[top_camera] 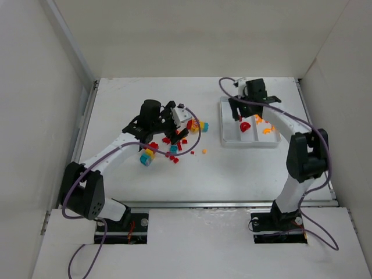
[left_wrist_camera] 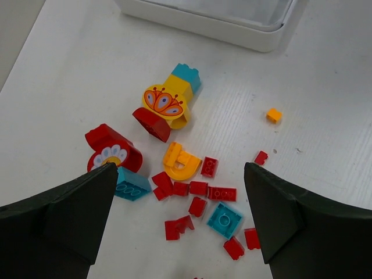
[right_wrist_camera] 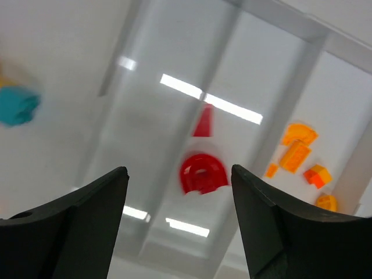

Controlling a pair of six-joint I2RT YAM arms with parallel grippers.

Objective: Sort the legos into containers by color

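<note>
**Both claws gaping: left over the pile, right over the tray**

The left claw (top_camera: 172,118) is hanging over the loose legos (top_camera: 171,146) scattered near the middle of the table (top_camera: 116,104). Its jaws are standing wide apart and are gripping nothing. In the left wrist view, the left claw (left_wrist_camera: 180,174) is framing the heap. A yellow printed piece (left_wrist_camera: 165,103) is touching a teal brick (left_wrist_camera: 187,75) on its far side and a red curved piece (left_wrist_camera: 152,124) on its near side. A red flower-printed piece (left_wrist_camera: 113,152) is lying beside a flat teal brick (left_wrist_camera: 131,185). An orange-yellow arch (left_wrist_camera: 181,163) is sitting above a cluster of small red bricks (left_wrist_camera: 203,189), with a teal square plate (left_wrist_camera: 225,220) among them. A small orange brick (left_wrist_camera: 274,115) is lying apart from the rest.

The right claw (top_camera: 241,112) is hovering over the white tray (top_camera: 250,143) at the far right of the table. Its jaws are also parted and are holding nothing. In the right wrist view, the right claw (right_wrist_camera: 179,171) is looking down on a red arch (right_wrist_camera: 203,173) and a small red wedge (right_wrist_camera: 203,123) in the middle compartment. Several orange pieces (right_wrist_camera: 299,154) are lying in the compartment to the right. A blurred teal piece (right_wrist_camera: 17,107) is showing at the left edge; I cannot tell whether it is lying in the left compartment.
</note>
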